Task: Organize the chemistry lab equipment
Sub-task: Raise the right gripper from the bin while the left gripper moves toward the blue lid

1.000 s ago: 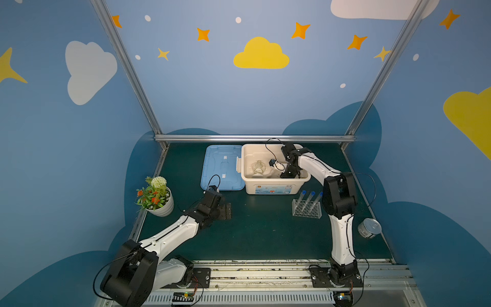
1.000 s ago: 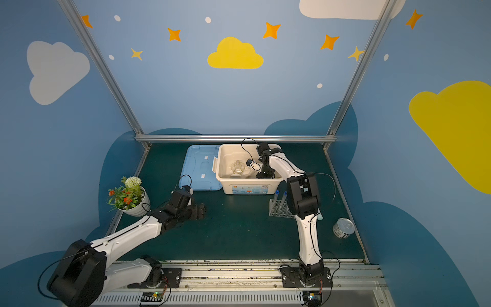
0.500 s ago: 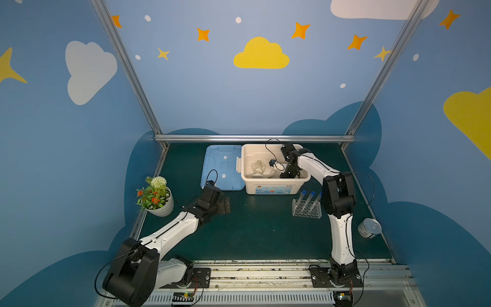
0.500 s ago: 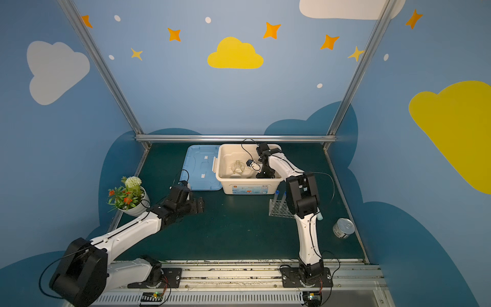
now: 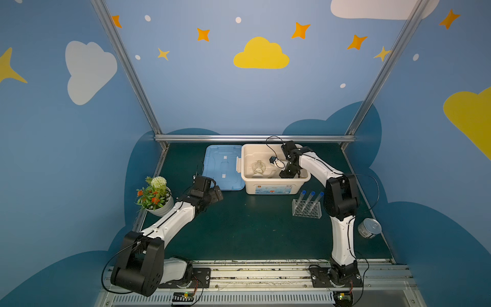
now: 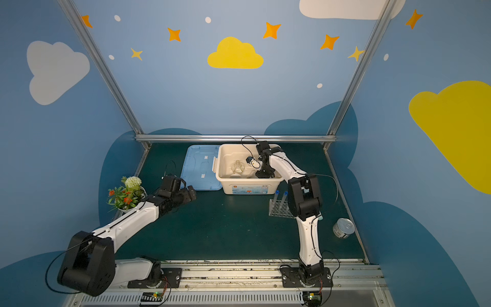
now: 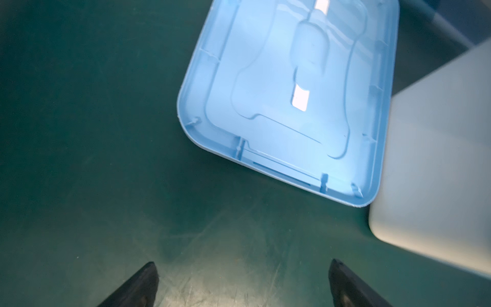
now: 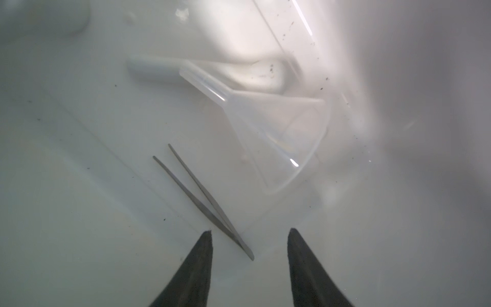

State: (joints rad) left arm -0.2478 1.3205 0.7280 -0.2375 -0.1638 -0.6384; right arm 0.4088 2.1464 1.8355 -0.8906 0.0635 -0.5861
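While open, right pincer (image 8: pixel 250 231) over tweezers (image 8: pixel 224 227).

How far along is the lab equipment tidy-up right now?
Done: flask, funnel and pestle lie in the bin; three test tubes stand in the rack. In hand: nothing; tweezers lie loose between the right gripper's open jaws. Remaining: lid off, near the open left gripper.

The right gripper (image 6: pixel 262 174) reaches down into the open white bin (image 6: pixel 249 187) beside a clear flask (image 6: pixel 237 168), and the blue lid (image 6: pixel 200 167) lies flat just left of the bin. The left gripper (image 6: pixel 191 193) hangs over the green table (image 6: pixel 225 228) near the lid's front corner, with a potted plant (image 6: pixel 125 195) further left. In front of the bin a clear rack (image 6: pixel 277 211) holds leaning blue-capped tubes (image 6: pixel 276 199), partly hidden by the right arm, and a tin can (image 6: pixel 343 228) sits well off to the right.
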